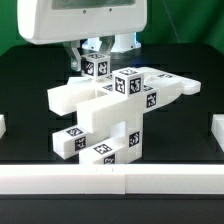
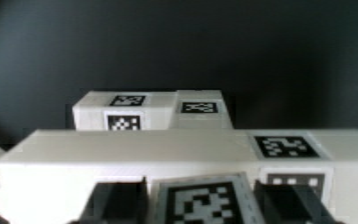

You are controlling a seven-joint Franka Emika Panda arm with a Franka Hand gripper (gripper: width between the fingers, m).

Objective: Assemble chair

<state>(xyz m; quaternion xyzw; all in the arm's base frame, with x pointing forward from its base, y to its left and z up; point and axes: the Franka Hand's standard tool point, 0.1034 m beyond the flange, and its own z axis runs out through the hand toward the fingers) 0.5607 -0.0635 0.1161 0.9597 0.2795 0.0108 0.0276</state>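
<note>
Item: chair — partly joined white pieces, mid-table, long axis running across the exterior view. Gripper directly above its rear end, jaws clamped on a tagged piece (exact part unclear).

The arm descends from above and stands directly behind the chair in the exterior view. The gripper points straight down at the chair's rear upper end. In the wrist view, the dark fingers flank a tagged piece, jaws narrowed.
</note>
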